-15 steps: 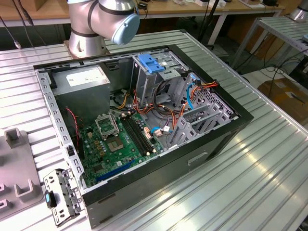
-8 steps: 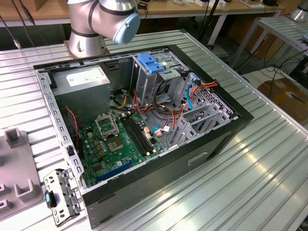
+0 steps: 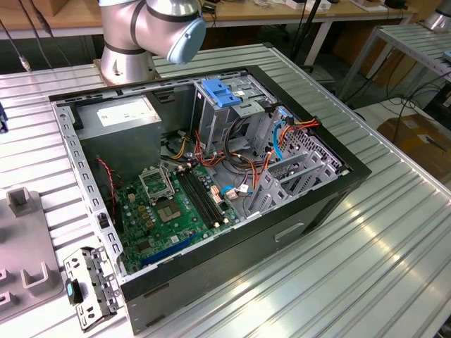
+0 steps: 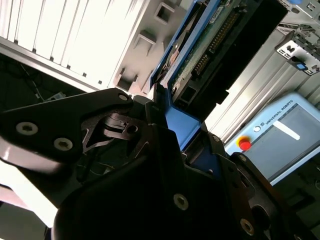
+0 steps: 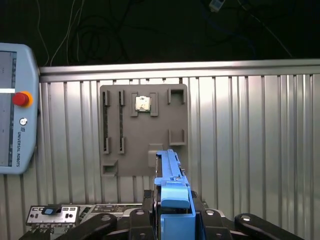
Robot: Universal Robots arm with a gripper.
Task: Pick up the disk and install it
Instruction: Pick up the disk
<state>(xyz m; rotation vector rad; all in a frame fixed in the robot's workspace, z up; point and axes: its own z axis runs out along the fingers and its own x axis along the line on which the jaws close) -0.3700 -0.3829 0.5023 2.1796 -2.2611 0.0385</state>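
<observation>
Gripper: closed on the disk; black fingers press its blue carrier from both sides.
Disk: in the gripper, edge-on in the first wrist view. In the second wrist view the disk shows its circuit-board face and a connector row, framed in blue.
Below the disk: ribbed metal table, and on it a grey tray with slots and pockets. The disk is off both.
Tray contents: a small silver square in one pocket.
Beside the tray: teach pendant with a red button; a perforated metal plate with a blue tab.
Case: open on the table in the exterior view, motherboard exposed.
Drive bay: at the case's far side, with a blue bracket on top.
Arm: base behind the case.
</observation>
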